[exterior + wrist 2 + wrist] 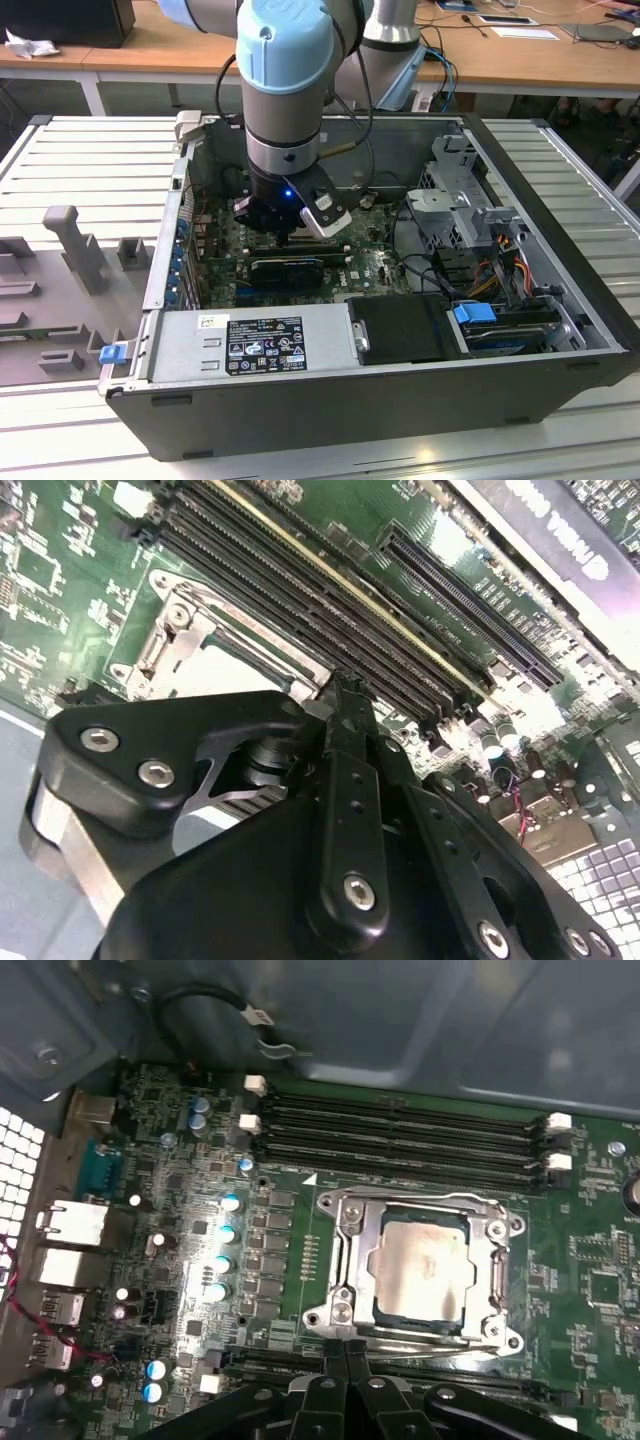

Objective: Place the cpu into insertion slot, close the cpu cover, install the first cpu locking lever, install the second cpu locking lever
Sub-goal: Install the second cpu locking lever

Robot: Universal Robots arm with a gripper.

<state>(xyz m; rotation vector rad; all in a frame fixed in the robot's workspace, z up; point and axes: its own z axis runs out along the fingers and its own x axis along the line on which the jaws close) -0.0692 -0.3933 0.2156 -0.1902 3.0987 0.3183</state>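
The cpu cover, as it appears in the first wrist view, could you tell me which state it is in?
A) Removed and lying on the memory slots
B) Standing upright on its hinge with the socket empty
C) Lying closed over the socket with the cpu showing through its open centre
C: in the first wrist view the cpu cover lies flat on the insertion slot, framing the pale cpu.

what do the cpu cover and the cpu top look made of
The cpu cover looks like bare stamped metal: silvery, with bright glints along its edges. The cpu top looks like dull brushed metal, pale beige and matte, though a coating cannot be ruled out.
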